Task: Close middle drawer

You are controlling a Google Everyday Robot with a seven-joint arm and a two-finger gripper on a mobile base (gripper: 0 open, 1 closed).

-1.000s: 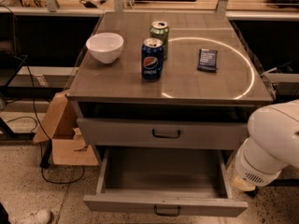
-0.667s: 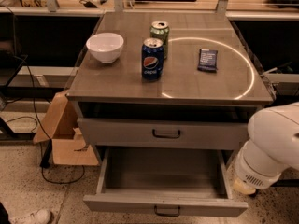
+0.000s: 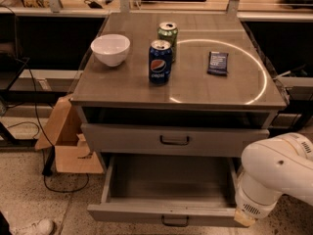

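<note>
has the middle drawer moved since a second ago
No: the middle drawer sits just as far out from the tabletop. The gripper is in view.

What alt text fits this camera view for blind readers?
The middle drawer stands open and empty under a shut top drawer. On the cabinet sit a white bowl, a Pepsi can, a green can and a dark packet. A white robot arm is lower right, its gripper beside the open drawer.

— What does the robot's arm look like?
— Glossy white, made of fat rounded shells. The upper shell has one small dark dot, the lower a slotted vent and a tan patch
— And the gripper?
— In view, beside the open drawer's right front corner
</note>
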